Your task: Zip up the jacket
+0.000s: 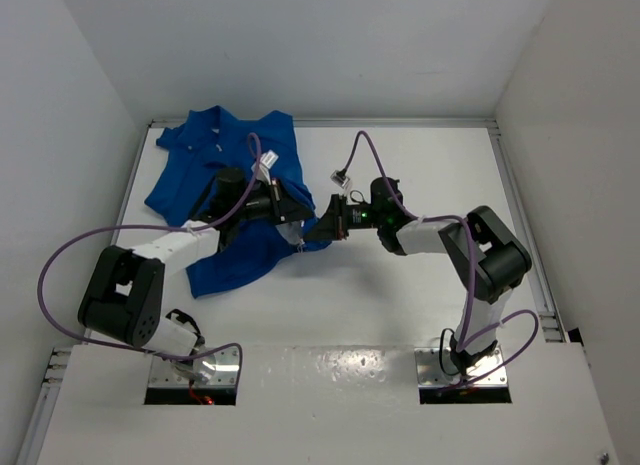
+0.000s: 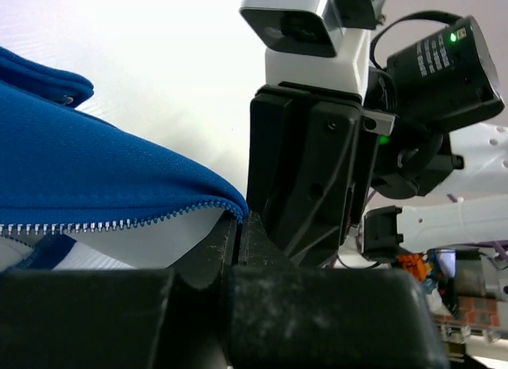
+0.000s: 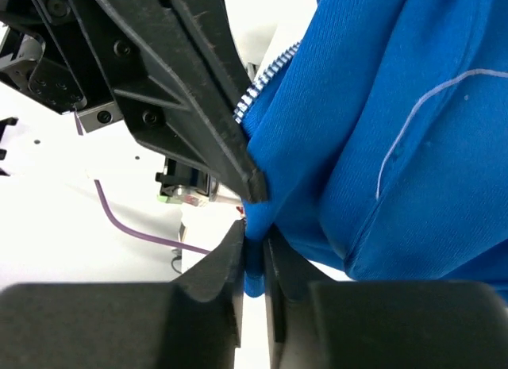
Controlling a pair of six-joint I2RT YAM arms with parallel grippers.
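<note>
The royal-blue jacket (image 1: pixel 215 165) lies crumpled at the table's back left. Its lower right corner is lifted between both grippers. My left gripper (image 1: pixel 298 225) is shut on the jacket's edge (image 2: pixel 95 163) at the end of the pale zipper teeth (image 2: pixel 103 221). My right gripper (image 1: pixel 325 226) faces it, almost touching, and is shut on a fold of blue fabric (image 3: pixel 397 147) just below the left fingertips (image 3: pixel 252 186). The teeth also show in the right wrist view (image 3: pixel 262 83). In the wrist views the left gripper (image 2: pixel 240 224) and the right gripper (image 3: pixel 252 254) have their jaws together. The silver pull hangs below the left gripper.
The white table (image 1: pixel 400 285) has raised rails at the back and sides. Purple cables loop off both arms, one (image 1: pixel 60 260) at the left. The right gripper's black body (image 2: pixel 309 171) fills the left wrist view close ahead.
</note>
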